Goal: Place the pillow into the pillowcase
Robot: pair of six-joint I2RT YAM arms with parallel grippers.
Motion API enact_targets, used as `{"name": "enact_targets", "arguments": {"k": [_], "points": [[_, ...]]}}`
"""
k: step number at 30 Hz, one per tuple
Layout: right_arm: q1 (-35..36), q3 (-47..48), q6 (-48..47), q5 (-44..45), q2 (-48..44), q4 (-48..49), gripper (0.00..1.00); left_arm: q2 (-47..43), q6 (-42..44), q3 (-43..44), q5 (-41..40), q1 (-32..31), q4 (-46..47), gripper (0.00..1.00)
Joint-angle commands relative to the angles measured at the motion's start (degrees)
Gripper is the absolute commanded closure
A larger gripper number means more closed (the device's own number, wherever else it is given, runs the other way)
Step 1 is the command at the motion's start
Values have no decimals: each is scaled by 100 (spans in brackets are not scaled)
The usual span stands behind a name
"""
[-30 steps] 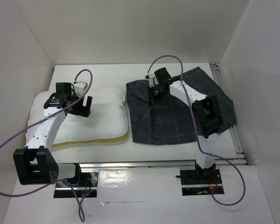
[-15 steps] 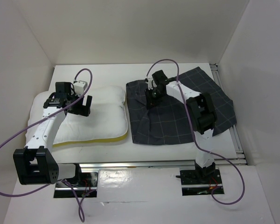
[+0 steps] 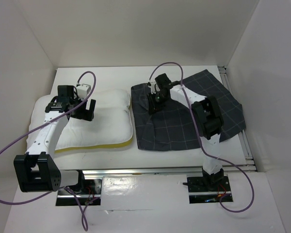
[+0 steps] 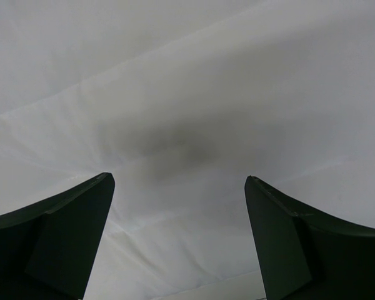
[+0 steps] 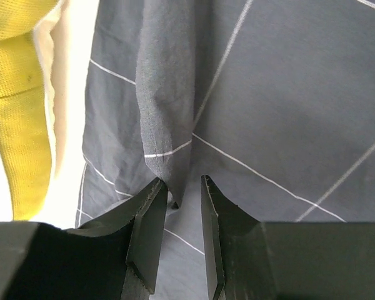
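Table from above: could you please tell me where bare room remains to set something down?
Bare table: along the far wall behind the pillow, and a near strip before the rail. The middle is crowded: pillow nearly meets pillowcase, where the right gripper is part open at a fold.

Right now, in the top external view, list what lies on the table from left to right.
Puffy white rectangular pillow with yellow edge band → dark charcoal grid-patterned fabric pillowcase → silver metal rail.
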Motion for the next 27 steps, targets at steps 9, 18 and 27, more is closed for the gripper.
{"name": "enact_targets", "arguments": {"k": [9, 18, 27], "points": [[497, 374, 123, 384, 252, 364, 64, -103, 81, 117, 101, 12, 44, 0], [603, 155, 19, 1404, 209, 539, 90, -103, 81, 64, 101, 12, 44, 0], [24, -416, -632, 1106, -968, 593, 100, 2, 150, 326, 793, 12, -183, 0]]}}
